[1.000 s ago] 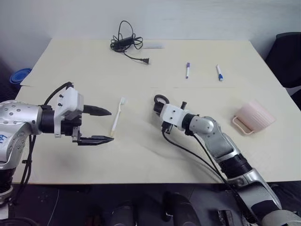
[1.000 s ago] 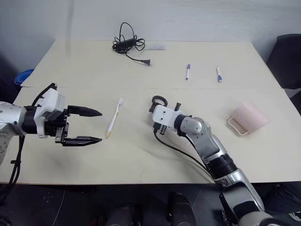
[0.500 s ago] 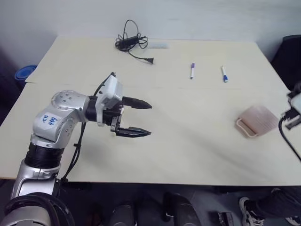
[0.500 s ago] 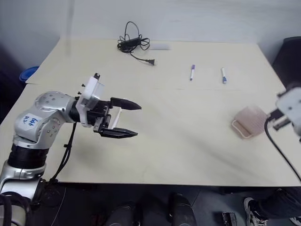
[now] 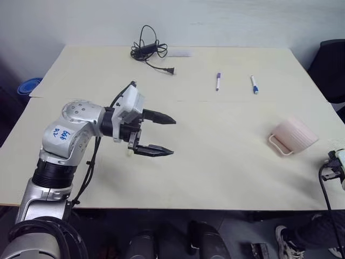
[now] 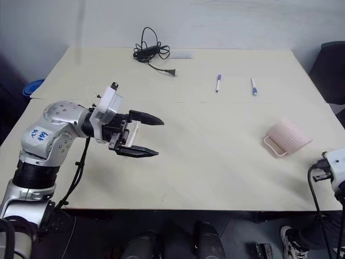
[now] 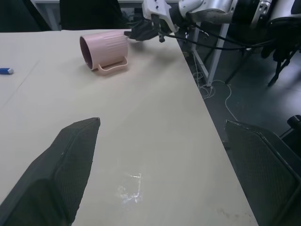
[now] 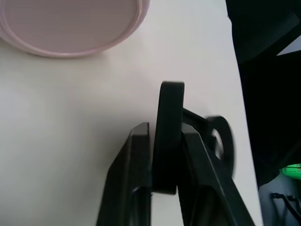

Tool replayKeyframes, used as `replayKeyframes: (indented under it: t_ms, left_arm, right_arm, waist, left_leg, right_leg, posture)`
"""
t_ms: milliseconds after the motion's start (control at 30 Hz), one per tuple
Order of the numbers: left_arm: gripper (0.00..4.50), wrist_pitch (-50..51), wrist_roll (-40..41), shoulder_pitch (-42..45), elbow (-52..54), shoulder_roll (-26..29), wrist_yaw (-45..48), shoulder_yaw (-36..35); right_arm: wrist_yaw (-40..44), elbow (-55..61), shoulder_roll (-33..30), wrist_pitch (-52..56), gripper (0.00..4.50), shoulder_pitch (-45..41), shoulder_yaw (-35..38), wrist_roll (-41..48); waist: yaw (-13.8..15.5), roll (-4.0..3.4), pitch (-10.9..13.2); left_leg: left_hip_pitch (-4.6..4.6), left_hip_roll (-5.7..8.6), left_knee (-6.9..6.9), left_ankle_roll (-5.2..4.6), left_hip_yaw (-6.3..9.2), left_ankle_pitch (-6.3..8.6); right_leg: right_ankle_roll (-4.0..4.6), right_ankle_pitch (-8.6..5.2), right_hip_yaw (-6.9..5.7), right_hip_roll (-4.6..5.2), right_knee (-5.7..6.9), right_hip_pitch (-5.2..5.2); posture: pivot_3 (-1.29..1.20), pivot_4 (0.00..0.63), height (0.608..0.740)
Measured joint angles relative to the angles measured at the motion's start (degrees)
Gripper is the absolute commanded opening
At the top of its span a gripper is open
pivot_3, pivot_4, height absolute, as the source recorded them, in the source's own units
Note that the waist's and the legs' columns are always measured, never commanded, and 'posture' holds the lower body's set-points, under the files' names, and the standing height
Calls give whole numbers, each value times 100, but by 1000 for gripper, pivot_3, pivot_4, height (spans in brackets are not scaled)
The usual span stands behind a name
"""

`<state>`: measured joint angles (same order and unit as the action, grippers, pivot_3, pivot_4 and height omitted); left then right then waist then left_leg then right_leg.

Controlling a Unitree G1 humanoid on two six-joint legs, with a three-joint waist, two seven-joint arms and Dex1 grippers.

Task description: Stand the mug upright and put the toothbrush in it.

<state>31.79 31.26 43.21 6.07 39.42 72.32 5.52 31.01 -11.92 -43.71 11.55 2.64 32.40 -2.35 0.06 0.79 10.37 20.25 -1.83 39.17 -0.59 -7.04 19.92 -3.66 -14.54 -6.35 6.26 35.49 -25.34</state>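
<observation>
Two arms: both have moved since a second ago; the right one grips a black object.
Left gripper (image 5: 171, 137): swung in over the toothbrush (image 6: 133, 131), jaws wide apart well above it, not closed.
Right gripper (image 7: 135, 33): left the table's middle for the right edge, just beside the mug (image 5: 291, 136); jaws nearly closed.
Mug: lying on its side, handle toward the near edge.
Meaning: uprighting likely comes next.
</observation>
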Motion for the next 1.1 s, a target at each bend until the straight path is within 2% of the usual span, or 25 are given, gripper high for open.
replayKeyframes:
  t_ms: [100, 233, 433, 533, 633, 667, 767, 867, 967, 1100]
  left_arm:
    - [4500, 11, 1, -5, 9, 0, -1, 0]
    - [4500, 32, 5, 0, 4, 13, 13, -7]
    - [4500, 14, 4, 16, -53, 28, 110, -11]
    - [4500, -60, -3, 30, -234, 82, 246, -14]
    - [4500, -140, -41, 67, -386, 91, 291, -15]
    - [4500, -176, -52, 80, -426, 83, 292, -12]
    - [4500, -260, -117, 143, -466, -26, 286, 12]
    - [4500, -298, -142, 157, -441, -112, 270, 29]
    - [4500, -295, -198, 166, -428, -119, 228, 35]
    - [4500, -294, -226, 197, -402, -106, 175, 30]
  right_arm:
    - [109, 120, -7, 138, 2520, 147, -45, 170]
    - [683, 1385, -182, 1061, 3818, 972, 349, 718]
    - [1638, 3564, -701, 3078, 3818, 1911, 1797, 1820]
    - [2413, 5021, -809, 4263, 3818, 2423, 2737, 2907]
    - [2476, 5900, -840, 4887, 3818, 2165, 2932, 3594]
    - [2297, 5975, -876, 5073, 3818, 1912, 2846, 3698]
    - [1345, 5992, -882, 5546, 3818, 878, 1965, 3740]
    - [232, 5645, -884, 5627, 3818, 132, 156, 3237]
    - [-344, 4993, -884, 5596, 3818, -511, -997, 2756]
    - [-697, 4028, -972, 5321, 3818, -1127, -1885, 2181]
  waist:
    - [-13, -3, 1]
    - [12, -21, -1]
    - [18, -22, -2]
    - [24, -16, -1]
    - [3, 15, 2]
    - [-1, 26, 4]
    - [-8, 49, 5]
    - [26, 45, 8]
    - [18, 45, 8]
    - [19, 44, 9]
  left_leg:
    - [-1, -2, 0, 0, 0, 0]
    - [1, -3, -3, 1, 5, 0]
    - [1, -3, -1, -5, 7, 4]
    - [5, -9, -2, -5, 18, 7]
    - [0, -9, 0, -9, 16, 11]
    - [-1, -5, 0, -14, 16, 13]
    - [3, 3, 1, -19, 18, 15]
    - [27, 6, 0, -16, 20, 13]
    - [32, 8, 4, -18, 14, 11]
    - [34, 10, 7, -23, 13, 9]
  right_leg:
    - [0, 0, 1, -1, 1, 0]
    - [-2, -1, -2, -1, 1, -1]
    - [-7, 2, 0, -3, -3, 2]
    - [-5, 1, -8, -9, -10, 3]
    - [-5, 1, -5, -7, -11, 10]
    - [-6, 2, -5, -1, -11, 10]
    - [-7, 2, -7, 10, -15, 8]
    - [-6, 1, -16, 10, -15, -11]
    - [-15, 6, -19, 8, -5, -11]
    - [-21, 10, -19, 9, -10, -10]
  posture:
    - [0, 150, 740]
    - [0, 150, 740]
    - [0, 150, 740]
    - [0, 150, 740]
    - [0, 150, 740]
    - [0, 150, 740]
    - [0, 150, 740]
    - [0, 150, 740]
    - [0, 150, 740]
    - [0, 150, 740]
